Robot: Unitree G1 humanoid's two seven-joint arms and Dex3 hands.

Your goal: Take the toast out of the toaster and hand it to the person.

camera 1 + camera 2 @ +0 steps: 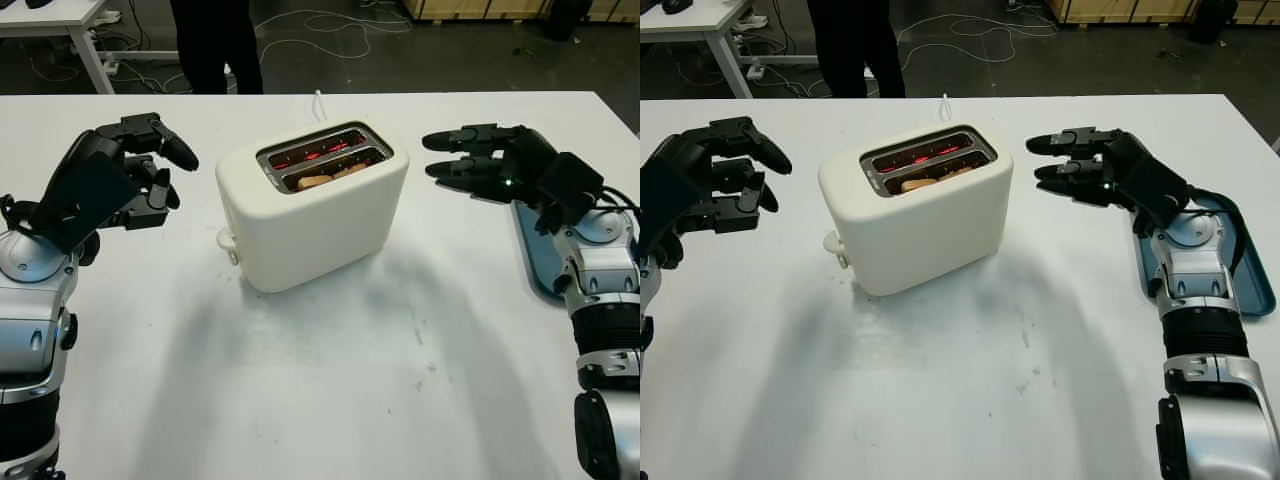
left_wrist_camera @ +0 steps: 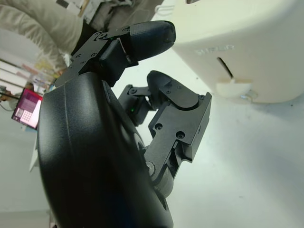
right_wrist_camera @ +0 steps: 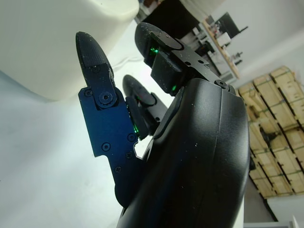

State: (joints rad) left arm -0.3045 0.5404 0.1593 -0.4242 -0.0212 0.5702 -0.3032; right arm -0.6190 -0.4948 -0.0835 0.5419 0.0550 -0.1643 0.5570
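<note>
On your left, the left hand (image 1: 135, 170) hangs above the white tabletop (image 1: 330, 380), near the lever side of the toaster (image 1: 312, 205) but apart from it. Its fingers (image 2: 152, 35) are released and hold nothing; they point toward the toaster's end wall.

In the middle, the cream toaster stands upright, turned at a slant, its lever knob (image 1: 226, 240) facing the left hand. Both slots glow red inside, and the toast (image 1: 325, 178) sits low in the slot nearer to you, its browned top edge just showing. A white cord (image 1: 320, 102) runs from behind the toaster toward the far edge.

Beyond that far edge, a person's dark legs (image 1: 215, 45) stand on the floor.

On your right, the right hand (image 1: 1080, 165) hovers beside the toaster's other end, not touching it, fingers (image 3: 92, 52) released and empty. Under that forearm a blue tray (image 1: 1240, 270) lies on the tabletop.
</note>
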